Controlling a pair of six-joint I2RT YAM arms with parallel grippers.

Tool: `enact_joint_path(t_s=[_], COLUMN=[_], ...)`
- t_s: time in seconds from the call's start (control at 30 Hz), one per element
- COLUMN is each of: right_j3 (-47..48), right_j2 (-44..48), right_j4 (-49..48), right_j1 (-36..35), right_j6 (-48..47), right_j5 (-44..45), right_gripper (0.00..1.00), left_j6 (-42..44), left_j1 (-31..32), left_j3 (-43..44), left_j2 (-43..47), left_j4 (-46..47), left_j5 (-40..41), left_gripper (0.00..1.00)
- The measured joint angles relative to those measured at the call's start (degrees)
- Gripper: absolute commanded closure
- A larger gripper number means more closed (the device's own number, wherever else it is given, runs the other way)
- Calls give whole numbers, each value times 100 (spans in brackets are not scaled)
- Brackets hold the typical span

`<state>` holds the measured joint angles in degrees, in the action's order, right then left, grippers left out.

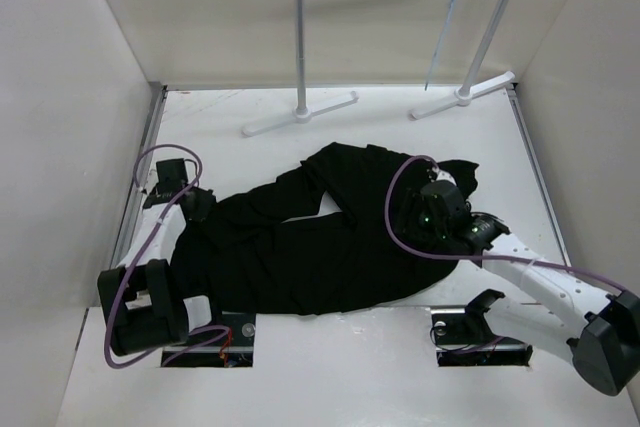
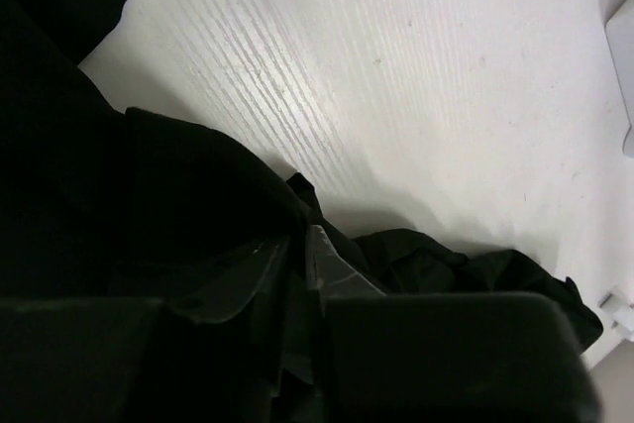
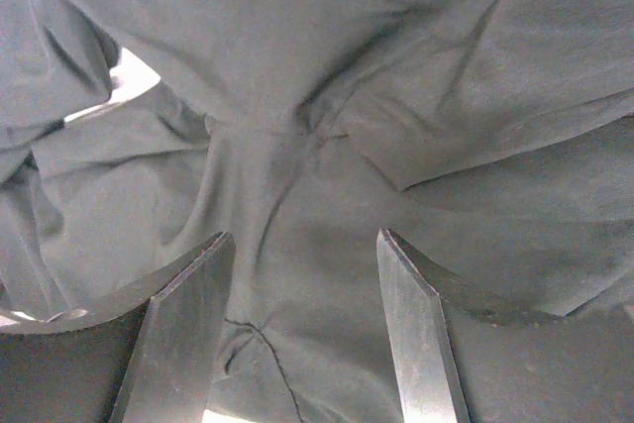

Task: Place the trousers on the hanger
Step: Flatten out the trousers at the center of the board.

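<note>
White table: black trousers at centre, pale-blue hanger on rack behind.

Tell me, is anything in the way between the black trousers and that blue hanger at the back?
Nothing visible is. Only bare table lies between the trousers and the white rack, where the hanger hangs from the top bar.

Gripper fingers spread apart, cloth between them. Creased trousers fill view. Bright gap far left, probably table.
</note>
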<state>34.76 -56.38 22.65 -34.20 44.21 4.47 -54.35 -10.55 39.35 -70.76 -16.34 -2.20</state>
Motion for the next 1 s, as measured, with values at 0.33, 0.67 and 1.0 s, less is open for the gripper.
enact_joint_path(t_s=[0.33,0.67,1.0], right_j3=[142,146,-87], right_j2=[-37,-24,361], right_j4=[-39,-90,-13], right_j1=[555,837,1434], right_j6=[44,227,269], right_j5=[87,262,275], right_gripper=[34,25,49], left_j6=[-76,404,275], left_j1=[680,782,-684], left_j3=[2767,4229,2509], left_j2=[-170,59,-1123], left_j4=[-592,-284,-420], left_j5=[107,682,485], left_gripper=[97,93,94])
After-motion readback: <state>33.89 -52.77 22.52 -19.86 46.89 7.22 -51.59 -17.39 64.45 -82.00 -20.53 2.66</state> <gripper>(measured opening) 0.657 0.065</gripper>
